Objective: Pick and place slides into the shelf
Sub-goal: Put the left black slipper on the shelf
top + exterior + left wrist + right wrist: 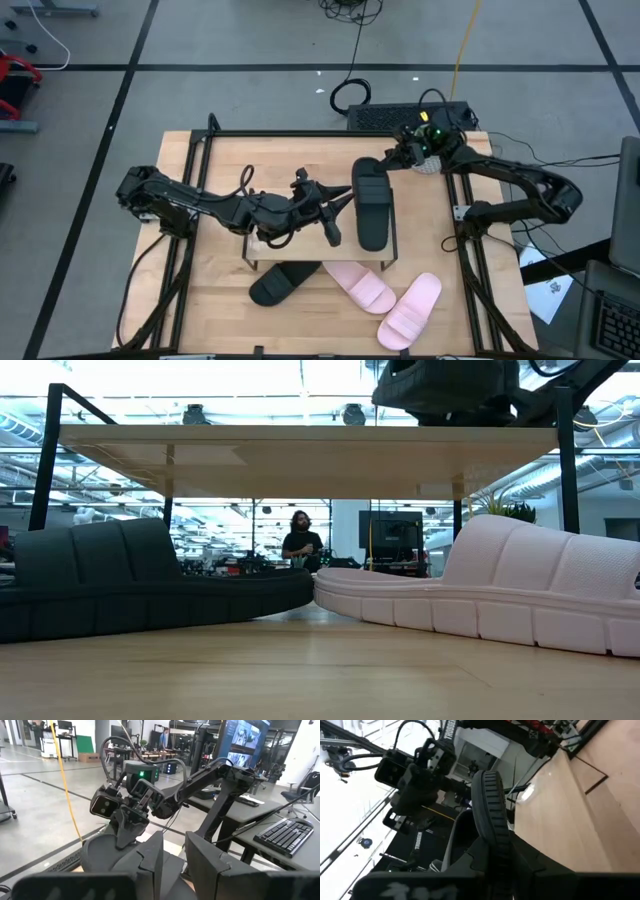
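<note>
While right hand [392, 160] grips black slide [369, 203] above shelf [290, 152], long axis front-to-back; left hand [335, 205] narrow.

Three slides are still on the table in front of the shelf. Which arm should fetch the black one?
Probably left: the black slide lies nearer the left gripper; the right gripper is farther back.

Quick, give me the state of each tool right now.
Left tool: part open, fingers just left of the black slide above the shelf.
Right tool: shut on the black slide's end.
</note>
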Motion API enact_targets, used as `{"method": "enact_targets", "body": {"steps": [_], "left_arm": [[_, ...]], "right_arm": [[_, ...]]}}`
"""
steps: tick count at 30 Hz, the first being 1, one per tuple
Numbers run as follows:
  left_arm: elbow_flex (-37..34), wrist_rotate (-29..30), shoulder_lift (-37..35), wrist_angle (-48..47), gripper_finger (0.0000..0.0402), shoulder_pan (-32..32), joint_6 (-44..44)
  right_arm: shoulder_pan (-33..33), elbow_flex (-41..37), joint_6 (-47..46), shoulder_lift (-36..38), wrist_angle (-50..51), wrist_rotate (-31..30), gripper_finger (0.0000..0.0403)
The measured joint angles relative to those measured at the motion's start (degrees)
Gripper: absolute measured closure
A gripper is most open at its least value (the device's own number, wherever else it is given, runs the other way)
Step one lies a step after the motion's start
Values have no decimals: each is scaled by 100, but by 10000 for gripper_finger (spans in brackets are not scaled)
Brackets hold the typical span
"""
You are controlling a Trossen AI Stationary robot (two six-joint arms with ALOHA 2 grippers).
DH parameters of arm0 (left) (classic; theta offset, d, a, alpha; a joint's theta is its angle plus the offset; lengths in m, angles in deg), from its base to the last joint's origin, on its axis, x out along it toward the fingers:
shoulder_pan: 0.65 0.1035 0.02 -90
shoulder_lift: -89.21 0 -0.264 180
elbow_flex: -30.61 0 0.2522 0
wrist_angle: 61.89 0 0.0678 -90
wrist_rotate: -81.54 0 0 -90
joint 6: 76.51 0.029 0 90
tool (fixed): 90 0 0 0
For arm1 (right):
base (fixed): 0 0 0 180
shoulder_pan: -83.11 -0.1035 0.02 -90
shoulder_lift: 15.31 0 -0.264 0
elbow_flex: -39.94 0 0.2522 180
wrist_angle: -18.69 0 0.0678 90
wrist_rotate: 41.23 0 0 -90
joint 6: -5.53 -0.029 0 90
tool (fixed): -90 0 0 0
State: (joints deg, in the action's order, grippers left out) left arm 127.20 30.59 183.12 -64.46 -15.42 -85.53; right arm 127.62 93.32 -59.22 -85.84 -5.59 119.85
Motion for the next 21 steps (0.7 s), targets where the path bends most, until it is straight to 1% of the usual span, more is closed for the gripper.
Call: {"method": "enact_targets", "body": {"steps": [3, 7, 12, 17, 21], "left_arm": [[0, 0, 0, -34, 321, 0, -14], [0, 0, 0, -46, 321, 0, -17], [0, 1, 0, -72, 321, 11, -61], [0, 2, 0, -74, 321, 11, -70], [-2, 2, 0, -83, 321, 11, -126]], "right_arm": [[-24, 0, 178, -43, 217, 52, 372], [-148, 2, 620, -56, 907, 35, 372], [-326, 2, 1017, -54, 1579, -398, 372], [-476, 2, 1160, -54, 1809, -793, 372], [-525, 2, 1112, -54, 1848, -831, 372]]}}
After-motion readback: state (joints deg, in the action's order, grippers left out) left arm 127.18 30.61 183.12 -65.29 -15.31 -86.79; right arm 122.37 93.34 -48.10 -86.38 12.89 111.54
